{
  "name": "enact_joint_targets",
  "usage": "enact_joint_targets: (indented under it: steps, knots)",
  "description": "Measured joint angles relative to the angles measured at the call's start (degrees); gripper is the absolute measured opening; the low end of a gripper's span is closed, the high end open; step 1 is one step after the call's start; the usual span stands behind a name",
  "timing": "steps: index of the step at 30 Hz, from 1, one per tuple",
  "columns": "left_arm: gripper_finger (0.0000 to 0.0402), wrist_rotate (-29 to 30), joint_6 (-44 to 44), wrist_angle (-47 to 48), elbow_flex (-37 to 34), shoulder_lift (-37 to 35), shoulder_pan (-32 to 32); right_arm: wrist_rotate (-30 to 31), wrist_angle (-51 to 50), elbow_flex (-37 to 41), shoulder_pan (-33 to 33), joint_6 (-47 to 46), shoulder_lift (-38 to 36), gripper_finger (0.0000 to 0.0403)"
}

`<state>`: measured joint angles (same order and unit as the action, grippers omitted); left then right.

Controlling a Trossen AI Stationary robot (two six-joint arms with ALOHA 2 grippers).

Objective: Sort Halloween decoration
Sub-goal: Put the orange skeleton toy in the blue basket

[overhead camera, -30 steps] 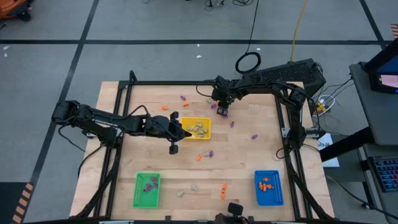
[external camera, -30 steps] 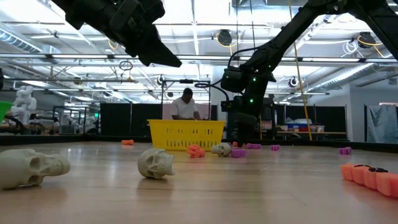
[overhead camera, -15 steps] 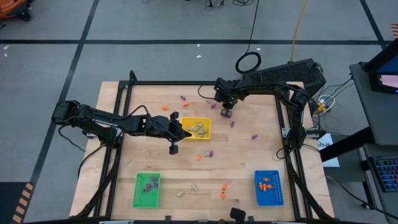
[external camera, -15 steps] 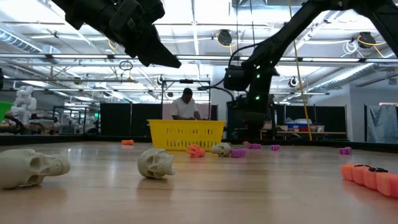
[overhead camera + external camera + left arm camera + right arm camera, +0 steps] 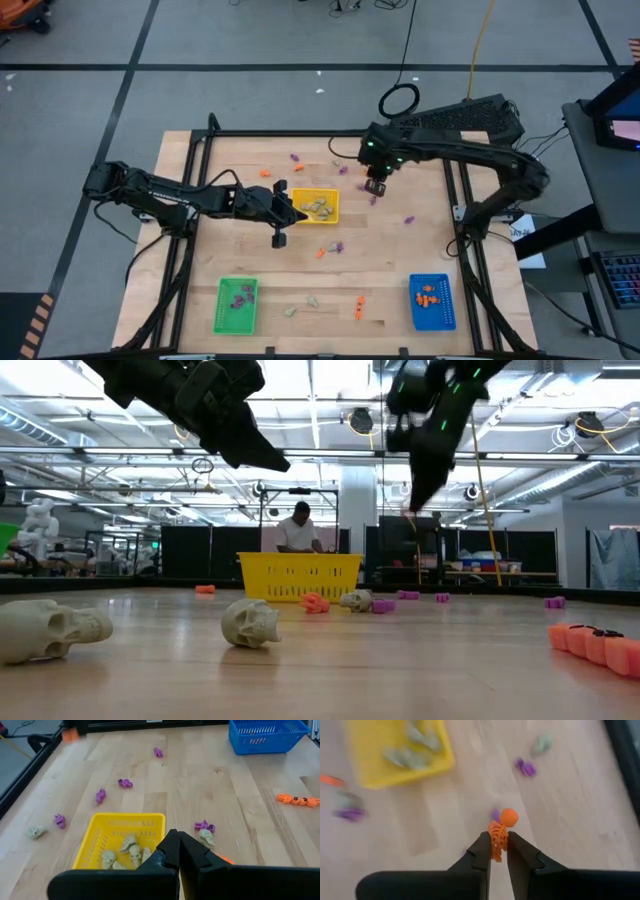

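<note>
**Right arm lifted an orange trinket, bound for the blue tray**

From the high view, the right end effector (image 5: pixel 376 186) hung above the far middle of the wooden desk (image 5: pixel 390 255), just right of the yellow tray (image 5: pixel 330 214). The left end effector (image 5: pixel 297 213) hovered at that tray's left edge, fingers pressed together, holding nothing. A green tray (image 5: pixel 222 305) of purple pieces sat at the near left corner, and a blue tray (image 5: pixel 446 302) of orange pieces at the near right corner. Loose trinkets lay scattered between them.

In the low view, the right arm's end effector (image 5: pixel 412 505) hung high above the desk. Two pale, bony-looking skulls (image 5: pixel 250 623) lay in the foreground, and a person stood in the room behind.

The left wrist view showed more pale skulls (image 5: pixel 134 854) inside the slatted yellow tray.

The right wrist view showed the dark fingers clamped on a small orange figure (image 5: pixel 498 832), striped in the body with a round head, looking like moulded plastic.

By my reading, the pick was done and the carry was in hand. The next move called for travel to the near right corner and a release over the blue tray.
</note>
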<state>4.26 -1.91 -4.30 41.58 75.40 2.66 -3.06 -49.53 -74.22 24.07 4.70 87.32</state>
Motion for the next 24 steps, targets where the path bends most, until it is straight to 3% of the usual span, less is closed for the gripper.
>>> enact_joint_targets:
  steps: [6,14,19,24]
  knots:
    - [0.0000,0.0,0.1,0.1,0.0,0.0,0.0,0.2,6.4,4.9,-5.7,-6.8,-14.5,0.0027]
    - [0.0000,0.0,1.5,-1.3,0.0,0.0,0.0,4.9,34.8,30.5,-15.2,-15.6,-33.8,0.0027]
    - [0.0000,0.0,1.5,-3.4,0.0,0.0,0.0,5.7,58.3,44.6,-18.4,-17.4,-37.5,0.0027]
    - [0.0000,0.0,1.5,-4.4,0.0,0.0,0.0,6.3,74.9,51.9,-19.5,-12.5,-36.9,0.0027]
